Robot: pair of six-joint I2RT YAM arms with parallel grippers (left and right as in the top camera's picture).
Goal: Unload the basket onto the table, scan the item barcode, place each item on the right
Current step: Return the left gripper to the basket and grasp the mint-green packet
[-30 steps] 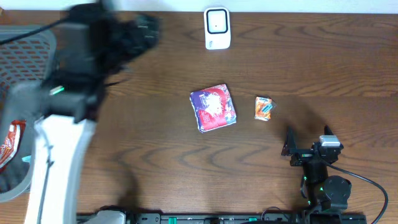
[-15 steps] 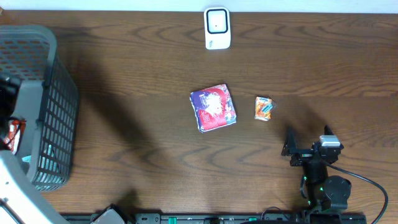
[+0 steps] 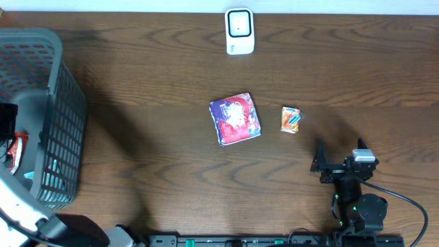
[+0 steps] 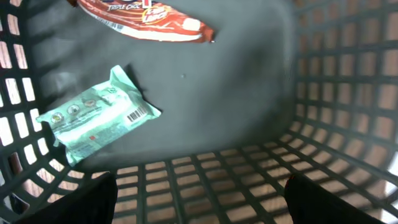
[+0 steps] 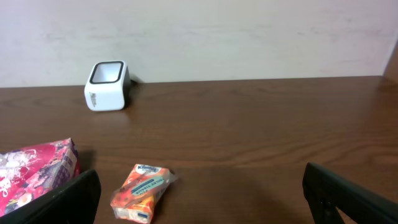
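Descent straight into basket (image 4: 348, 93) with left pincer (image 4: 199, 199) spread; close across green packet (image 4: 93, 115), off its barcode (image 4: 138, 116), clear of red wrapper (image 4: 146, 18)

left gripper (image 4: 200, 200), right gripper (image 5: 202, 194), jaws seemingly apart

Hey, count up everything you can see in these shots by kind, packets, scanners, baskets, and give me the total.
Packets: 4, namely purple pack, orange pack, green pack, red-brown pack
Scanner: 1
Basket: 1
Total: 6
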